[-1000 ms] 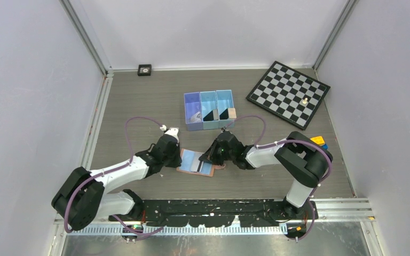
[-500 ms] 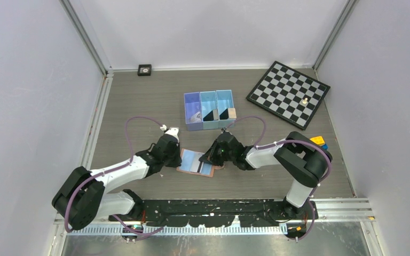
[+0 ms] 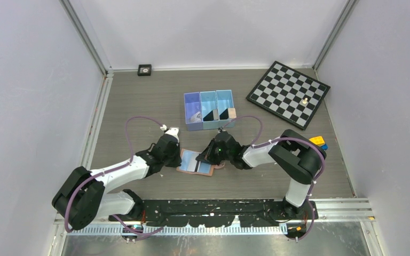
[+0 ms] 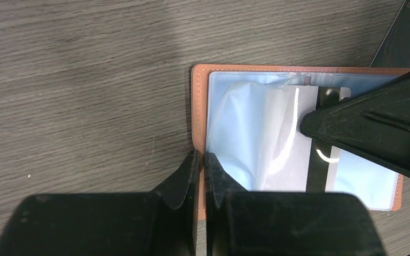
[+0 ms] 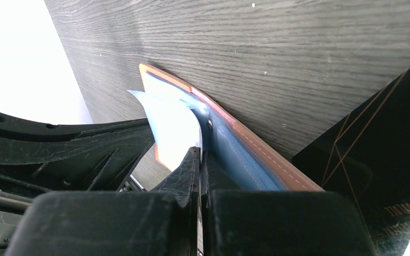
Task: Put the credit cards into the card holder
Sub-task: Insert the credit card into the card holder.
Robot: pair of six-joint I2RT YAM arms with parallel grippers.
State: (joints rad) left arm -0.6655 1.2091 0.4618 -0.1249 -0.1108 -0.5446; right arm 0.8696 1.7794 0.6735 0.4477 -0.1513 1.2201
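Tabletop: left end effector pinches card holder; right end effector closed.

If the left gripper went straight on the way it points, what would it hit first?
The card holder: the left gripper is shut on its tan edge and would push along that border. The right gripper seems off to one side; depth is unclear.

card holder x1, bin x1, chessbd x1
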